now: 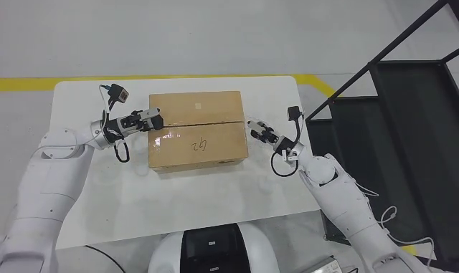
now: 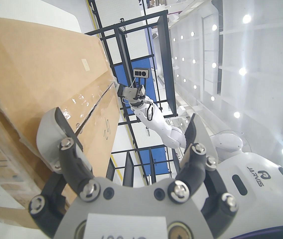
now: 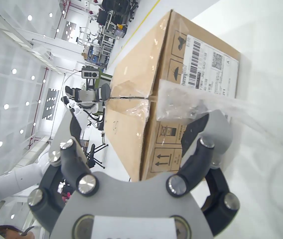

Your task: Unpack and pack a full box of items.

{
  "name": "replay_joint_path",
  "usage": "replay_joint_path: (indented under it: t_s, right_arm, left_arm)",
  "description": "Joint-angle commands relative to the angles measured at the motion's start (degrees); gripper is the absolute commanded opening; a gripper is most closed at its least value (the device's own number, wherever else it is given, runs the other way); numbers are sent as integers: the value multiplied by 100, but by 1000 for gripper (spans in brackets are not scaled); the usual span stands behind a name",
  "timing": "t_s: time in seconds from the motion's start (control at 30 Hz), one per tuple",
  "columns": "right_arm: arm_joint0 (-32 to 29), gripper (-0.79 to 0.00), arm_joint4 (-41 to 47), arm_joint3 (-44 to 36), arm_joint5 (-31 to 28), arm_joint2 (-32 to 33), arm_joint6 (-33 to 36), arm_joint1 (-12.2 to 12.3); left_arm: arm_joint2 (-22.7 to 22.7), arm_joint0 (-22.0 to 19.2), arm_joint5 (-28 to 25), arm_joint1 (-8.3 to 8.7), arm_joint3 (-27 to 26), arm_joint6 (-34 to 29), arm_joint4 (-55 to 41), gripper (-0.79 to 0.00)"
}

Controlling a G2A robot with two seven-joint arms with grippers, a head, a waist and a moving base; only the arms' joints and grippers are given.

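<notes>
Resting on the white counter, the closed cardboard box lies between the two sets of jaws. At one end of its top seam the left jaws stand wide, one finger over the lid; the right jaws stand wide at the opposite end, beside loose clear tape.

The left arm extends in from the left, forearm pointing right; the left gripper has its fingers spread wide apart. The right arm extends in from the near right, elbow bent, forearm angled far-left, and the right gripper is likewise spread wide. The two grippers face each other across the centre.
</notes>
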Motion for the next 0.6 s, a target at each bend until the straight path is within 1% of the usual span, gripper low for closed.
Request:
replay_joint_path:
  t_s: [0.0, 0.13, 0.27, 0.57]
  right_arm:
    - [47, 0, 11, 8, -8, -6, -32, -12]
    - [158, 0, 68, 58, -89, -26, -148, -46]
    - [212, 0, -67, 27, -205, 10, -295, -59]
    - [-19, 0, -414, -583, -269, 195, -358, -26]
  left_arm:
    - [0, 0, 0, 0, 0, 0, 0, 0]
    - [0, 0, 0, 0, 0, 0, 0, 0]
    - [0, 0, 0, 0, 0, 0, 0, 0]
    - [2, 14, 12, -1, -13, 35, 13, 0]
